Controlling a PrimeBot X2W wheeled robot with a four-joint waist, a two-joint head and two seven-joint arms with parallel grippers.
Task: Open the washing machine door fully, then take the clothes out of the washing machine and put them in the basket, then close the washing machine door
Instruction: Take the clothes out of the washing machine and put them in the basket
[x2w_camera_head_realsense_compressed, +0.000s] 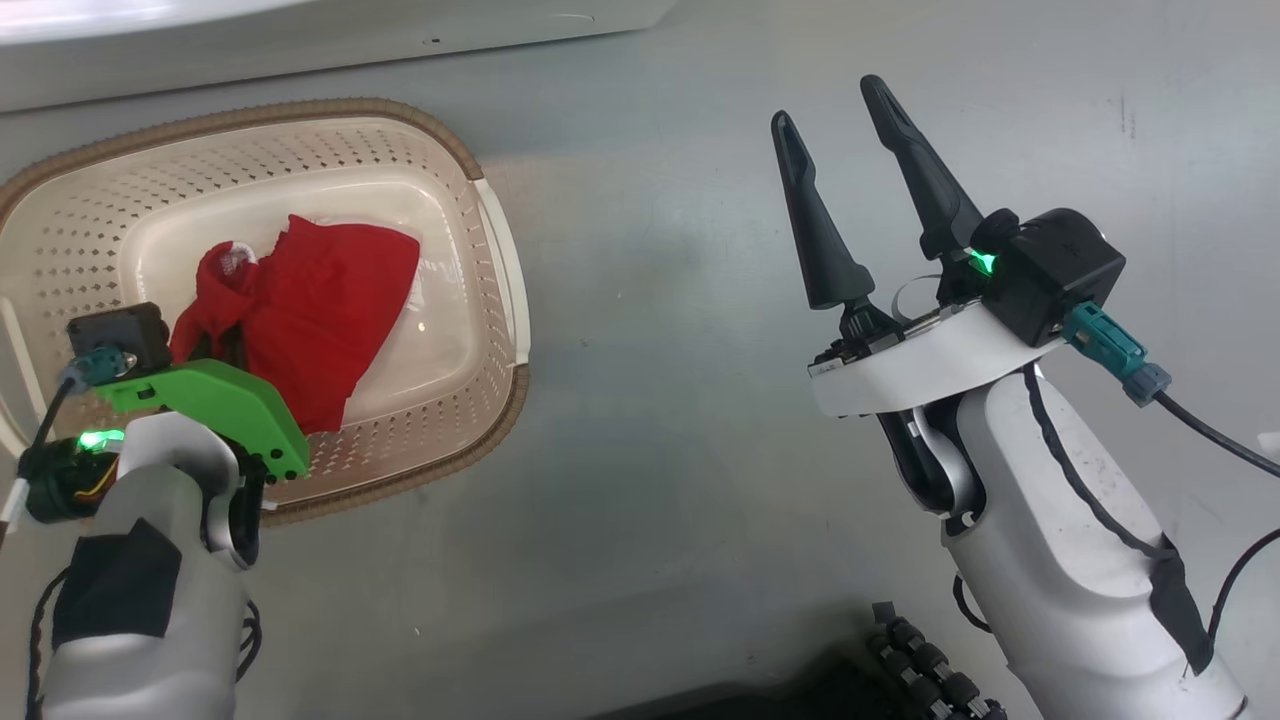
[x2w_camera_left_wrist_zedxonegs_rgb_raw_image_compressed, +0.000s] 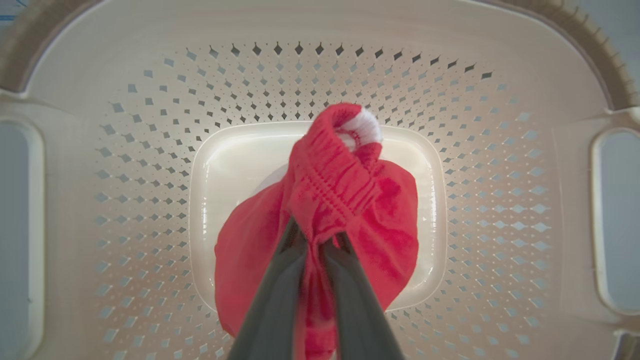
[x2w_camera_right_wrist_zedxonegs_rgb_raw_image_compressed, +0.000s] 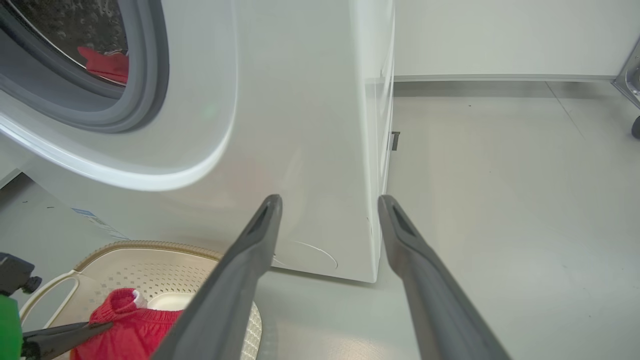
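Note:
The cream basket (x2w_camera_head_realsense_compressed: 500, 250) stands on the floor in front of the white washing machine (x2w_camera_right_wrist_zedxonegs_rgb_raw_image_compressed: 300, 125). My left gripper (x2w_camera_left_wrist_zedxonegs_rgb_raw_image_compressed: 316, 235) is above the basket's middle, shut on a bunched red garment (x2w_camera_left_wrist_zedxonegs_rgb_raw_image_compressed: 380, 210) with a white-trimmed edge, one of the clothes. The cloth (x2w_camera_head_realsense_compressed: 320, 300) hangs down inside the basket. More red clothes (x2w_camera_right_wrist_zedxonegs_rgb_raw_image_compressed: 105, 65) lie in the steel drum behind the grey gasket. To the right of the basket, my right gripper (x2w_camera_head_realsense_compressed: 828, 103) stands open and empty over bare floor, pointing at the machine's lower corner. The washing machine door is out of view.
Grey floor (x2w_camera_head_realsense_compressed: 650, 400) stretches to the right of the machine as far as a white wall. A wheeled metal frame (x2w_camera_right_wrist_zedxonegs_rgb_raw_image_compressed: 632, 100) stands at the far right edge. Black cables (x2w_camera_head_realsense_compressed: 930, 660) lie near my base.

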